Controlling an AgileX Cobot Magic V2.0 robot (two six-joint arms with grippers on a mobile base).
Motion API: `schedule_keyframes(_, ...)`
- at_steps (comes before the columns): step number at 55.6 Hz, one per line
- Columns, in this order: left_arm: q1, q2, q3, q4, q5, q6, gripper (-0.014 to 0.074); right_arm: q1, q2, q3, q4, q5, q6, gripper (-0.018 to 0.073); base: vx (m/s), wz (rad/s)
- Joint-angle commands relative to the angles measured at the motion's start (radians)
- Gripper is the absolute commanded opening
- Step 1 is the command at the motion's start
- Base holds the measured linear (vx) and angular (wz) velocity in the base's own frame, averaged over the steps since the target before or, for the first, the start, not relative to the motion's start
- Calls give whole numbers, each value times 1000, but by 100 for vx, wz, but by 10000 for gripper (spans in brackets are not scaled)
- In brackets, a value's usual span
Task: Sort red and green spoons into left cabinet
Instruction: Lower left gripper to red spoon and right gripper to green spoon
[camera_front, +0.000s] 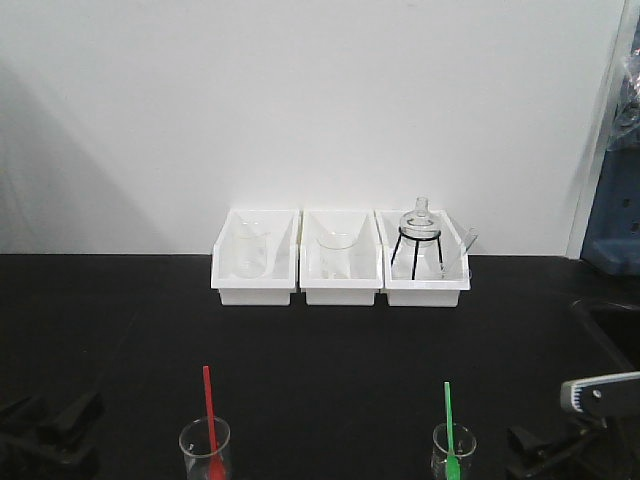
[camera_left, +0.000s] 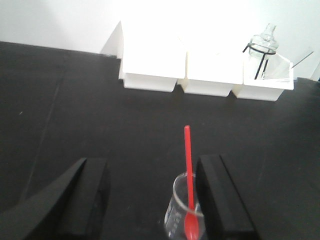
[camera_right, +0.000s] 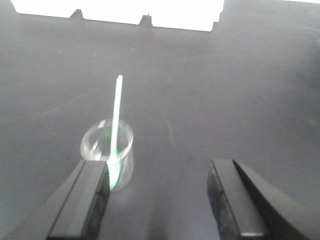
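Observation:
The red spoon stands bowl-down in a small glass beaker at the table's front left. The green spoon stands the same way in a second beaker at the front right. My left gripper is open behind the red spoon, which sits just inside its right finger. My right gripper is open, and the green spoon with its beaker lies by its left finger. Neither gripper touches a spoon. The left cabinet is the left white bin at the back.
Three white bins line the back of the black table against the wall. The left and middle ones hold glass beakers; the right one holds a glass flask on a black tripod. A dark basin edge is at far right.

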Motion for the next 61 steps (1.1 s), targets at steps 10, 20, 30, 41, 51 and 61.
schedule_keyframes(10,-10,253,-249,157,-120,-122,507,0,122,-174,-6,-88,0,494,0,0)
schedule_keyframes(20,-10,409,-385,324,-121,-305,507,0,132,-186,-6,-93,0,494,0,0)
schedule_keyframes(30,-10,534,-487,437,-123,-411,507,0,132,-186,-6,-92,0,494,0,0)
schedule_keyframes(41,-10,635,-545,438,-169,-412,507,0,132,-186,-6,-92,-4,494,0,0)
schedule_keyframes(51,-11,707,-585,438,-177,-435,507,0,132,-186,-6,-93,-4,494,0,0)
schedule_keyframes(61,-12,733,-594,440,-186,-465,502,0,132,-186,-6,-94,-4,494,0,0)
